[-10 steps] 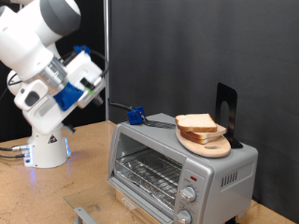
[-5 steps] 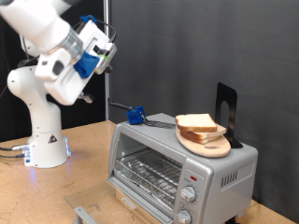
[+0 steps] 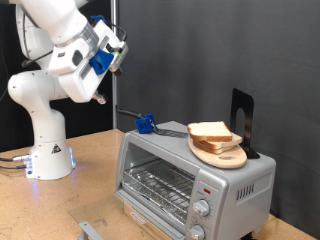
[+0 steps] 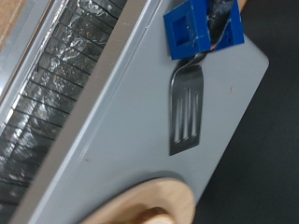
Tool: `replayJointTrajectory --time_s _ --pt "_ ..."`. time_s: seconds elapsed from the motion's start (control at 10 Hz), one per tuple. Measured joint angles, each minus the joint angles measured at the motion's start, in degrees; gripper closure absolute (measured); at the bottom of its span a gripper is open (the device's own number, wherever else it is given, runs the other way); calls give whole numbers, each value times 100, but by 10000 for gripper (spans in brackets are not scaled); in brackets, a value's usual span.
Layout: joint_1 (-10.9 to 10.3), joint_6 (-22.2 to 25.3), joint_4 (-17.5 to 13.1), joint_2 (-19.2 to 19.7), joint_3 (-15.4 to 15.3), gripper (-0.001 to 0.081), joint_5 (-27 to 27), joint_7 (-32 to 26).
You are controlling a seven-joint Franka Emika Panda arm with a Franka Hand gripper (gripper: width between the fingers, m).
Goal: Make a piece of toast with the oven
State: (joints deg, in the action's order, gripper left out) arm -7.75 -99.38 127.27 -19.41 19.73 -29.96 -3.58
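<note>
**Entry: arm raised, bread not yet taken**

We log the gripper [image 3: 120, 52] high at the exterior view's upper left, its opening not discernible. Piece of toast [image 3: 211, 132] rests on the wooden board [image 3: 225, 156] atop the oven [image 3: 196, 185]. Risk, we judge: descending, it clips the spatula [image 4: 186, 107] alongside.

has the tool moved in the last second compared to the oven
Yes. The tool has risen and swung toward the exterior view's right, closing in above the oven, which stayed put.

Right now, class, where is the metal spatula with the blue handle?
The spatula lies flat on top of the oven, towards the exterior view's left of the round wooden board carrying the bread slices.
</note>
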Motion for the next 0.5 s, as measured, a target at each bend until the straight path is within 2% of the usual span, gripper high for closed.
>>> replayJointTrajectory --time_s 0.2,0.5 --pt "-41 0 79 -331 -220 -2 7 -190" --pt "-51 -36 326 -978 -576 -2 -9 -48"
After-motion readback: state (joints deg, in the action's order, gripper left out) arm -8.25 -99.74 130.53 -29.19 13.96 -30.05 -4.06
